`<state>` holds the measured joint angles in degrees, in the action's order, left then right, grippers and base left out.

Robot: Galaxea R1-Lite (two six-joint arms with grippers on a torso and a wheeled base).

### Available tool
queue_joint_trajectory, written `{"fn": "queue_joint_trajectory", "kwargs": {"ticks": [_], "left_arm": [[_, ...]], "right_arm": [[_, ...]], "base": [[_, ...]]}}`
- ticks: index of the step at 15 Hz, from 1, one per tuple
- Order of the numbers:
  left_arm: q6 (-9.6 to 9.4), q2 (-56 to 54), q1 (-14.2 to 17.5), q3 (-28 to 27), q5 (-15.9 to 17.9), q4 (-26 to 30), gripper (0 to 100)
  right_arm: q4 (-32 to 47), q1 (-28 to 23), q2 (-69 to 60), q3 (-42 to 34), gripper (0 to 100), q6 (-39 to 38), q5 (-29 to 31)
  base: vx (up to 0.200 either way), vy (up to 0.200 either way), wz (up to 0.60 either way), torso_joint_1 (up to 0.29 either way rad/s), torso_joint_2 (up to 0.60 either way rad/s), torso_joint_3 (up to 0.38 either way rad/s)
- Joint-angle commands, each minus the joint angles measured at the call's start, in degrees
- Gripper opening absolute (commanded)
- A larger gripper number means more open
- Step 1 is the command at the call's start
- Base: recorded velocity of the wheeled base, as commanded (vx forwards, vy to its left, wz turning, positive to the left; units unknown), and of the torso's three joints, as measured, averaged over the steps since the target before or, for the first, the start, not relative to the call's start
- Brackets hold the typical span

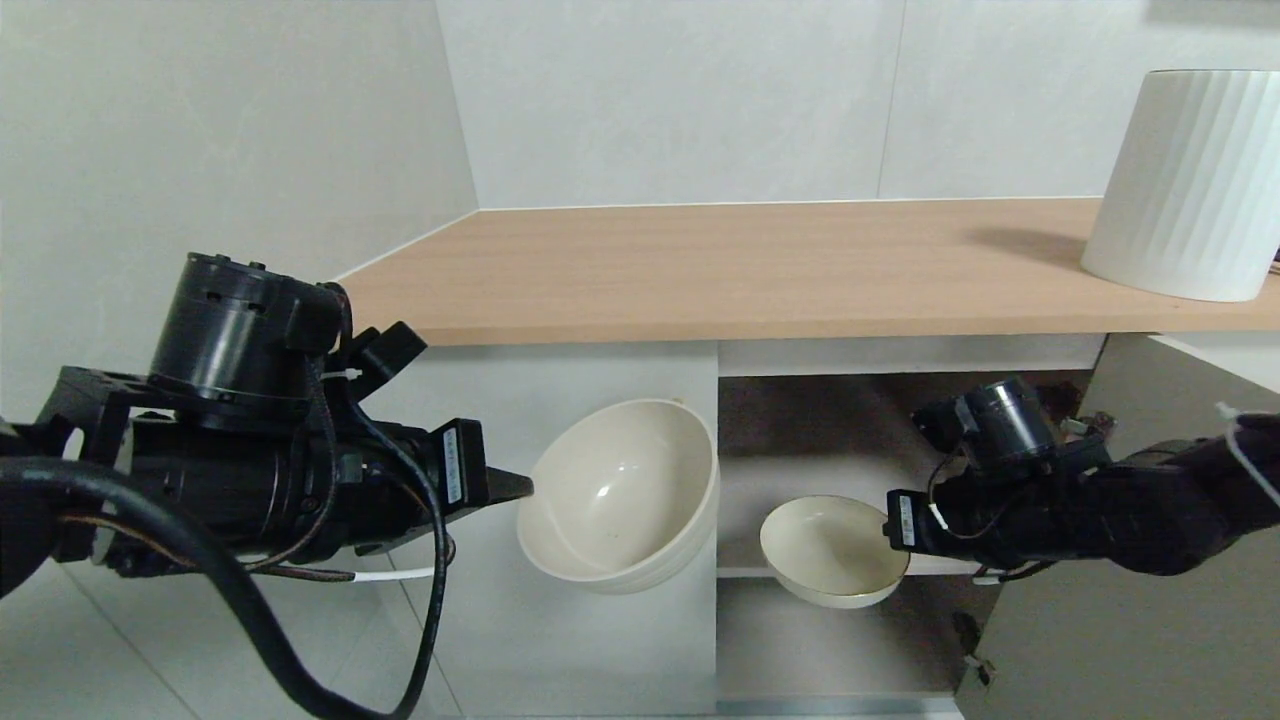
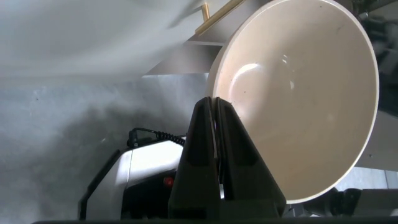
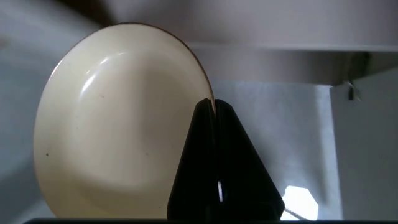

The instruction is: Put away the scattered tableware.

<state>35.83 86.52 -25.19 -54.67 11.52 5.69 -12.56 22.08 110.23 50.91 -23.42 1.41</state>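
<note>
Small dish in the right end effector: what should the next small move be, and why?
Probably ease the right end effector forward to set the small dish on the cabinet shelf. It grips the dish's rim, and the dish hangs just before the open compartment, near shelf level; the large bowl in the left end effector is off to the side.

- Wooden countertop (image 1: 760,265): pale-brown slab spanning the scene ahead of me, meeting the wall at its rear and left edges.
- Ribbed white cylinder (image 1: 1190,190): upright on the countertop at my far right, its shadow falling to its left.
- Tiled wall (image 1: 680,100): light grey, forming a corner.
- Tiled floor (image 1: 100,650): grey, low on my left.
</note>
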Motion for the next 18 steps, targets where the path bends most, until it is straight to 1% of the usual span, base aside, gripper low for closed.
{"fn": "queue_joint_trajectory", "kwargs": {"ticks": [1, 2, 3, 5, 6, 8, 9, 11, 15, 18], "left_arm": [[0.03, 0.23, -0.04, 0.01, -0.01, 0.02, 0], [0.03, 0.41, -0.04, 0.01, -0.01, 0.02, 0], [0.03, 0.58, 0.05, 0.01, -0.01, 0.02, 0], [0.03, 1.02, -0.04, 0.09, -0.01, 0.02, 0], [0.03, 1.20, -0.21, 0.09, -0.01, 0.02, 0], [-0.06, 1.73, -0.57, 0.45, -0.01, 0.02, 0], [-0.32, 1.81, -1.27, 0.62, -0.09, 0.02, 0], [-0.85, 1.90, -1.53, 0.97, -0.09, 0.02, 0], [-0.85, 2.60, -1.71, 0.97, -0.89, 0.02, 0], [-0.85, 2.60, -1.71, 0.97, -0.89, 0.02, 0]], "right_arm": [[-5.46, -1.25, 10.80, 0.07, 0, -0.40, 1.57], [-7.22, -1.25, 12.29, 0.24, 0, -0.66, 2.54], [-12.14, -1.16, 15.90, 0.51, 0, -1.10, 4.30], [-19.70, -1.25, 19.32, 0.51, 0, -0.84, 5.71], [-21.37, -1.69, 20.73, 0.51, 0, -0.84, 6.94], [-21.72, -1.95, 22.75, 1.83, 0, -0.75, 9.22], [-21.72, -2.13, 23.63, 2.53, 0, -0.84, 10.71], [-21.72, -2.57, 24.42, 3.50, 0, -0.93, 11.77], [-21.72, -3.88, 27.06, 6.48, 0, -1.10, 15.37], [-21.72, -4.67, 28.11, 8.15, 0, -1.81, 15.99]], "base": [[0.000, 0.000, 0.00, 0.000, 0.00, 0.000], [0.000, 0.000, 0.00, 0.000, 0.00, 0.000], [0.000, 0.000, 0.00, 0.000, 0.00, 0.000], [0.000, 0.000, 0.00, 0.000, 0.00, 0.000], [0.000, 0.000, 0.00, 0.000, 0.00, 0.000], [0.000, 0.000, 0.00, 0.000, 0.00, 0.000], [0.000, 0.000, 0.00, 0.000, 0.00, 0.000], [0.000, 0.000, 0.00, 0.000, 0.00, 0.000], [0.000, 0.000, 0.00, 0.000, 0.00, 0.000], [0.000, 0.000, 0.00, 0.000, 0.00, 0.000]]}}
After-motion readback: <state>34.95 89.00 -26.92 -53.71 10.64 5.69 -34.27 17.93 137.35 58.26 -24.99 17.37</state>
